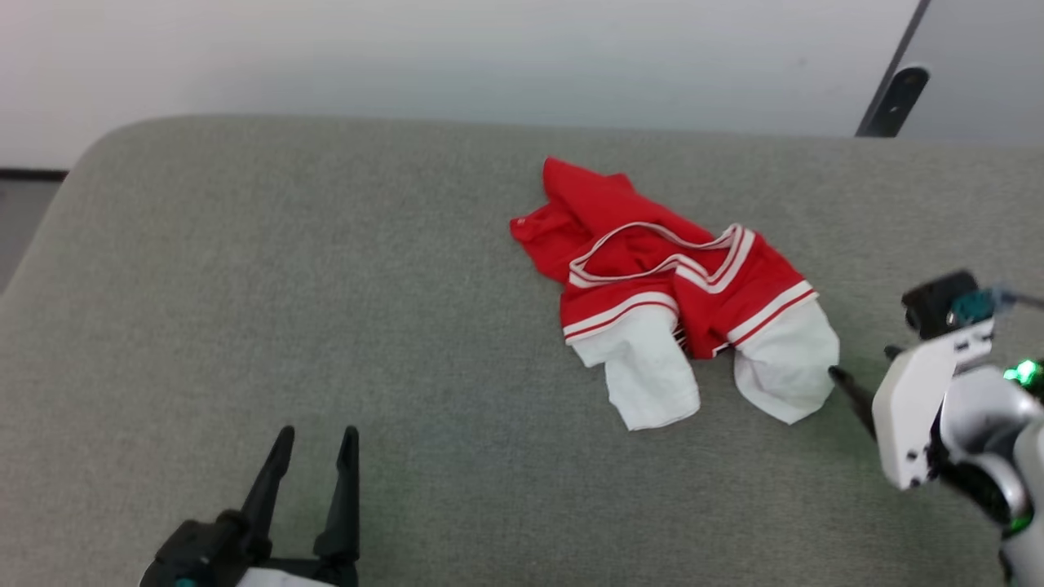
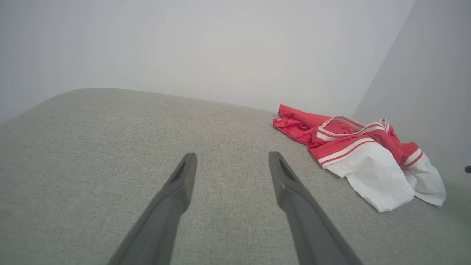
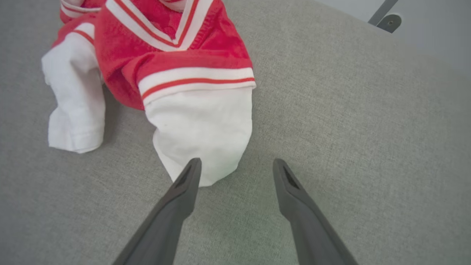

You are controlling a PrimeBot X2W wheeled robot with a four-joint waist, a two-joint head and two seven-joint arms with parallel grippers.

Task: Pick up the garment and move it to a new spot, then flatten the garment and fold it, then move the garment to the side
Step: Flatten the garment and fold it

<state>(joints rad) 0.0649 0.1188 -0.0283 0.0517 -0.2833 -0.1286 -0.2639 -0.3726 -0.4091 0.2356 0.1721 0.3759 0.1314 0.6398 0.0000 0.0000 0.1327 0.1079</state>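
The garment lies crumpled on the grey padded surface, right of centre, its red body bunched up and two white sleeves pointing toward me. My right gripper stands open just right of the nearer white sleeve. In the right wrist view its left fingertip sits at the end of that sleeve, with nothing between the jaws of the right gripper. My left gripper rests open at the lower left, well apart from the garment. The left gripper holds nothing.
A white wall runs behind the padded surface. A dark metal bar with a rounded bracket leans at the back right. The surface's rounded left corner drops to a dark floor strip. Bare grey padding stretches left of the garment.
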